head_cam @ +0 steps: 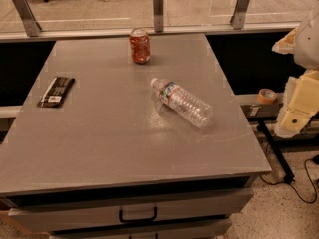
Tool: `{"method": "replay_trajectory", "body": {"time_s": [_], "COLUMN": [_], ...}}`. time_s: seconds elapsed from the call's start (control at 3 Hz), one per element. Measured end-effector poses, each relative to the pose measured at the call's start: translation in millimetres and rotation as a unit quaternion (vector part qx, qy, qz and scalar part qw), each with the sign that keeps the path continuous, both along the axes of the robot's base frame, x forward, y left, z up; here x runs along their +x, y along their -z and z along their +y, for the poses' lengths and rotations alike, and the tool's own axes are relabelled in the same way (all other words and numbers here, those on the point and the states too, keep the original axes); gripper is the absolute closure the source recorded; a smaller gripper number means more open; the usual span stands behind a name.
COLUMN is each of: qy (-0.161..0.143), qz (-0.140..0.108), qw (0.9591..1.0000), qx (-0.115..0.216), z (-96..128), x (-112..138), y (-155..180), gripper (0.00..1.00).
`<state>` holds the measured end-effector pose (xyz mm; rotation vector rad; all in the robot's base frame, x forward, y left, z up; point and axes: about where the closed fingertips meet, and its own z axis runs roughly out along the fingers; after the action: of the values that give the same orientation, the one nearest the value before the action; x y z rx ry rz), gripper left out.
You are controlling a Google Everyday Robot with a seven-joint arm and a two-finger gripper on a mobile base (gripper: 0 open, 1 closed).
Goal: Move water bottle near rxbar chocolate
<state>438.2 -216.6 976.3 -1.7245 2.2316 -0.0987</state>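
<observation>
The rxbar chocolate (56, 91) is lying flat near the left edge of the grey tabletop (114, 148), its white patch turned toward the near side. Further right, a red soda can (139, 46) is standing upright toward the far edge, well apart from the bar. Right of centre, the water bottle (182, 102) is lying on its side, white cap pointing far-left and base pointing near-right, well apart from both the bar and the can. At the right edge of the view, beyond the tabletop's right side, the robot's cream-coloured hand (294, 114) is hanging clear of the bottle and touching none of the three items; whether it is open or closed cannot be told from here. On this showing the job is sitting at its opening step: the bottle is not yet grasped and the reach toward it is yet to be made. The next move is looking like a reach leftward over the tabletop and a grip across the bottle's ribbed body, taken squarely, since a round bottle on its side is liable to roll if nudged. After that comes a long carry left, passing on the near side of the can, to set the bottle down just beside the bar.
</observation>
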Motion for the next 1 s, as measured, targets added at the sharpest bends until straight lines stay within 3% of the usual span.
{"method": "replay_trajectory", "body": {"time_s": [0.33,0.67,1.0], "qy": [0.0,0.032,0.105], "qz": [0.0,-0.02,-0.055], "qw": [1.0,0.9986,0.9901], "qx": [0.0,0.036,0.076], "z": [0,10,34], "x": [0,4,1], "y": [0,1,12], "gripper": [0.0,0.0,0.0]}}
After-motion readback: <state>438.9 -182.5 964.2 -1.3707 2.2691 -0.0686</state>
